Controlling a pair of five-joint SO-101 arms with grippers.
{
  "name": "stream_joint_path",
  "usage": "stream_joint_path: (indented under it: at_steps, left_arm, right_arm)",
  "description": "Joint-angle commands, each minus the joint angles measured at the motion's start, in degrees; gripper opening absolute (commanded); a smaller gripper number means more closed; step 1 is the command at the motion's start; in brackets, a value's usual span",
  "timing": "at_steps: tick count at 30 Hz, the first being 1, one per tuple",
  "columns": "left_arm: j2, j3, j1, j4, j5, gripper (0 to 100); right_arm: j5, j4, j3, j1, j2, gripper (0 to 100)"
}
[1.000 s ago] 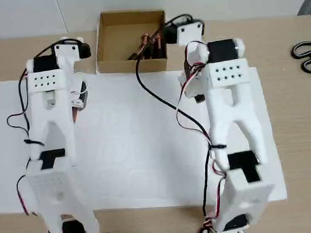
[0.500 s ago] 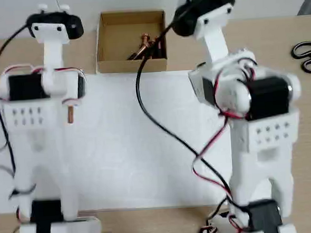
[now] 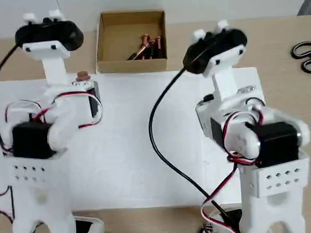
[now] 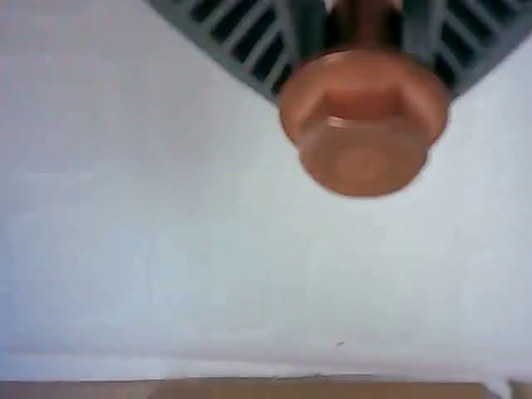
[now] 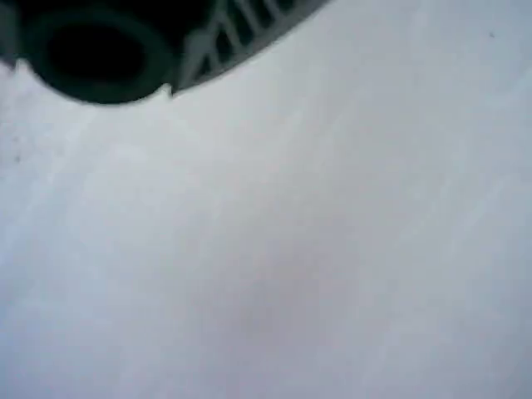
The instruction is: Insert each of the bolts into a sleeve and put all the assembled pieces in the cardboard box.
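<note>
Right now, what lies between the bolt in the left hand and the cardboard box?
Nothing; in the high view the stretch from bolt to cardboard box is bare.

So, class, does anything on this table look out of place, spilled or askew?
Nothing stands out. The pieces lie inside the cardboard box, the left jaws hold a bolt, the right jaws a sleeve, and scissors lie aside on the table.
</note>
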Motion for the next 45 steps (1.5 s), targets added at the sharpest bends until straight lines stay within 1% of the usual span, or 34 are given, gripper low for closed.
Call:
stream_joint_path:
  at_steps: [1,4,7,10,13,16,19,21,26,32,36,40,45]
  left_arm:
    - [-4.48,5.49,2.29,-7.21,0.35,1]
    - [-6.51,11.12,4.92,-12.40,0.35,1]
    - [-8.18,15.08,7.03,-16.79,0.62,1]
    - [-9.49,16.84,8.26,-19.43,5.36,1]
    - [-9.85,16.75,9.67,-20.40,10.64,1]
    - [-9.93,16.75,11.60,-21.80,11.08,1]
    - [-10.02,16.75,13.63,-23.82,11.08,1]
    - [-10.02,16.75,14.59,-25.93,11.08,1]
    - [-9.76,16.84,18.20,-30.51,11.08,1]
    - [-9.67,20.00,22.95,-32.26,11.08,1]
    - [-9.93,24.57,25.49,-36.84,11.16,1]
    - [-9.93,27.03,27.87,-40.88,11.16,1]
    - [-9.93,27.38,29.80,-41.76,11.16,1]
  right_arm:
    - [-0.79,-8.92,8.26,-0.40,-5.32,0.4]
    - [-0.88,-19.47,18.11,-1.19,-10.42,0.4]
    - [-0.88,-27.82,29.19,-4.88,-16.75,0.4]
    - [-0.79,-35.56,39.47,-7.96,-23.52,0.4]
    - [-0.79,-41.89,48.62,-8.57,-29.93,0.4]
    - [-0.79,-47.43,56.97,-8.57,-36.00,0.4]
    - [-0.88,-50.86,64.35,-8.75,-42.15,0.4]
    - [-2.29,-52.35,68.75,-8.84,-46.11,0.4]
    - [-9.32,-52.18,75.52,-8.84,-56.13,0.4]
    - [-9.58,-52.18,79.82,-8.84,-64.40,0.4]
    - [-9.67,-52.18,81.41,-9.01,-64.92,0.4]
    - [-9.67,-52.26,82.99,-11.56,-65.01,0.5]
    - [-9.76,-52.62,84.22,-12.35,-65.01,0.5]
